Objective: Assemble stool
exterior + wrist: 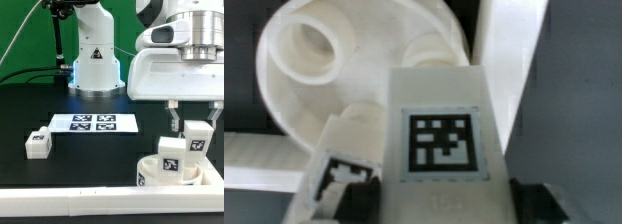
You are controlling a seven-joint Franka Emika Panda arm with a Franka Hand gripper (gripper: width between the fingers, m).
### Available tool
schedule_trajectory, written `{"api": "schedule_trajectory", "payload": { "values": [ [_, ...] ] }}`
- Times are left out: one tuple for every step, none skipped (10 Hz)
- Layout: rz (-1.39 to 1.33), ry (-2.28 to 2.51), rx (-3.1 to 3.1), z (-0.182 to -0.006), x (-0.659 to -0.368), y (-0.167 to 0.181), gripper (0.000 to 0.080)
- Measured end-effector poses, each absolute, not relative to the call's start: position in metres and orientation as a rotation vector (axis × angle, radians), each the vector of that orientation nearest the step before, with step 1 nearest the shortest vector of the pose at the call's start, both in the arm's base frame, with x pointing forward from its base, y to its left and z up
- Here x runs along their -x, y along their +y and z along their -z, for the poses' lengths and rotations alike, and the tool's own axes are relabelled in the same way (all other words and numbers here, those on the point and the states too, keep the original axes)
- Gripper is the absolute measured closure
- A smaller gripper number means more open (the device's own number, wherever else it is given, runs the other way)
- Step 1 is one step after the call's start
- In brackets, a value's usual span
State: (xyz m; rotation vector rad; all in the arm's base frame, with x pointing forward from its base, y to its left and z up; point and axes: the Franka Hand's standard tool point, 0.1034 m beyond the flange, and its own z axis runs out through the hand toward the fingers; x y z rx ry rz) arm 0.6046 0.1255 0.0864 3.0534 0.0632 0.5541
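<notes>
My gripper [194, 130] hangs at the exterior view's right, shut on a white block leg [198, 139] of the stool, which is held upright with its tag facing out. Just below and beside it lies the round rimmed seat [149, 176], with another tagged leg [170, 158] standing in it. In the wrist view the held leg [441, 130] runs between my gripper's two dark pads [537, 198], its tip over the seat [331, 70]. The other leg's tag [331, 185] shows beside it. A further loose leg [38, 144] lies at the exterior view's left.
The marker board [93, 123] lies flat mid-table. A long white bar [70, 196] runs along the front edge, and the seat rests against it. The robot's white base [96, 60] stands at the back. The table top is black.
</notes>
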Motion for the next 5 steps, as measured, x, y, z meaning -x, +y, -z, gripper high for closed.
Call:
{"api": "schedule_trajectory", "payload": {
  "values": [
    [-0.598, 0.067, -3.050, -0.0859, -0.6059, 0.1257, 0.0463],
    [-0.617, 0.069, -3.049, -0.0861, -0.6063, 0.1256, 0.0463],
    [-0.626, 0.070, -3.048, -0.0864, -0.6064, 0.1255, 0.0463],
    [-0.625, 0.069, -3.048, -0.0867, -0.6064, 0.1255, 0.0463],
    [-0.624, 0.069, -3.048, -0.0862, -0.6062, 0.1254, 0.0458]
  ]
}}
